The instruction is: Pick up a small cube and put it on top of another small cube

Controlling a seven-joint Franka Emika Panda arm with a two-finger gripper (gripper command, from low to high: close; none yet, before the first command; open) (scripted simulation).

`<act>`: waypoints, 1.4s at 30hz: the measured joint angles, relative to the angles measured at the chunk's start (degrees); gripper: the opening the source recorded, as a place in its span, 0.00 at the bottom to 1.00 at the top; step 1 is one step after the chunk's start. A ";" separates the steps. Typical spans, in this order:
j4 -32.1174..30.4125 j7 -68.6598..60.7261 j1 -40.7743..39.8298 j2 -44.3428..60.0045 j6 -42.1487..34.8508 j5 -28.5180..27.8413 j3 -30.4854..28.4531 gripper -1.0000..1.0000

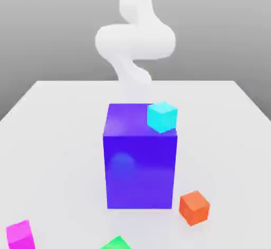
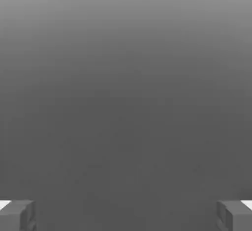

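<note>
Gripper: in the hand view the gripper [image 2: 126, 215] is seen with its two fingertips [image 2: 17, 215] spread wide apart at opposite edges; nothing is held between them, and only a plain grey background is faced.
Arm: in the exterior view the white arm [image 1: 135, 41] is seen raised behind the big blue block, well apart from the small cubes.
Big blue block: the big blue block [image 1: 140, 160] stands upright in the middle of the surface [image 1: 53, 136], with a cyan cube [image 1: 161, 116] resting on its top near a front corner.
Orange cube: an orange cube [image 1: 194, 207] lies on the surface just beside the block, toward the exterior view's right.
Pink cube: the pink cube [image 1: 20, 236] to be picked up lies on the surface at the near edge, toward the exterior view's left.
Green cube: the green cube [image 1: 116, 243] meant to receive it lies near the front edge, partly cut off, apart from the pink one.
Step in hand: the task is judged as not yet begun; no cube has been approached.
Next move: the open gripper would need to be carried past the block, lowered over the pink cube and aligned with its faces before closing.
</note>
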 joint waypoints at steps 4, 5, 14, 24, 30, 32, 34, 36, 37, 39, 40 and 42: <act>0.44 4.46 -2.93 8.65 2.40 -0.20 -0.46 0.50; 0.55 5.55 -3.57 10.73 2.97 -0.28 -0.63 0.50; 1.50 14.95 -8.67 29.42 8.14 -0.41 -3.02 0.50; 2.56 23.32 -13.96 50.27 13.89 2.41 -6.26 0.50; 3.40 26.45 -16.76 62.89 17.65 6.20 -7.53 0.50; 4.18 26.16 -17.57 67.05 20.40 7.23 -6.88 0.50; 5.06 25.64 -18.32 71.11 23.42 8.09 -6.02 0.00; 5.06 25.64 -18.33 71.11 23.43 8.09 -6.02 0.00; 5.07 25.64 -18.33 71.11 23.46 8.09 -6.01 0.00; 5.07 25.64 -18.33 71.11 23.51 8.10 -6.00 0.00; 5.29 25.51 -18.52 72.10 24.24 8.29 -5.78 0.00; 4.86 25.80 -18.20 70.27 22.82 7.91 -6.21 0.00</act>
